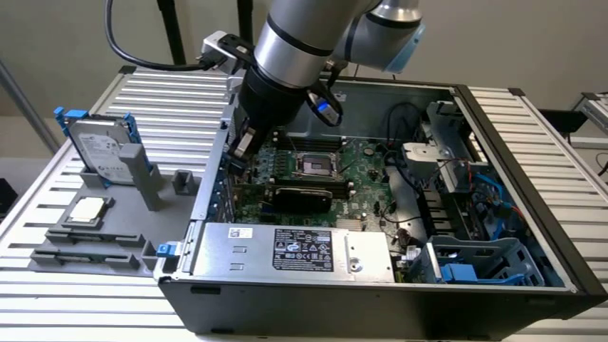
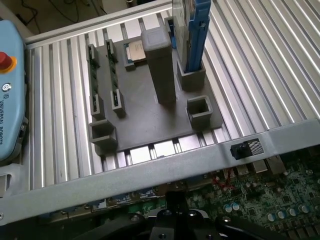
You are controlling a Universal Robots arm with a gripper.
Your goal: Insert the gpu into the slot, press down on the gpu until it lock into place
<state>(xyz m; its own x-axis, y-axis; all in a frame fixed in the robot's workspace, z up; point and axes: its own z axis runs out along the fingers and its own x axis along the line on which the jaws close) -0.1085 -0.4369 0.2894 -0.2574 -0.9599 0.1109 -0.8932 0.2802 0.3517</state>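
- The gpu (image 1: 302, 194) lies in the case on the motherboard, long axis running across the exterior view.
- The end effector (image 1: 243, 146) hovers above its left end; the gripper is closed and empty.

Even bright daylight — soft shadows, slight blur.

The robot arm (image 1: 290, 43) is a thick cylinder of brushed silver metal, ringed by a black band, with a matte black wrist section below it. A pale blue cap (image 1: 404, 50) covers the grey joint housing. A black cable (image 1: 142, 53) loops to a small silver box at the wrist, and a blue-tipped connector (image 1: 326, 110) hangs beside the black section.
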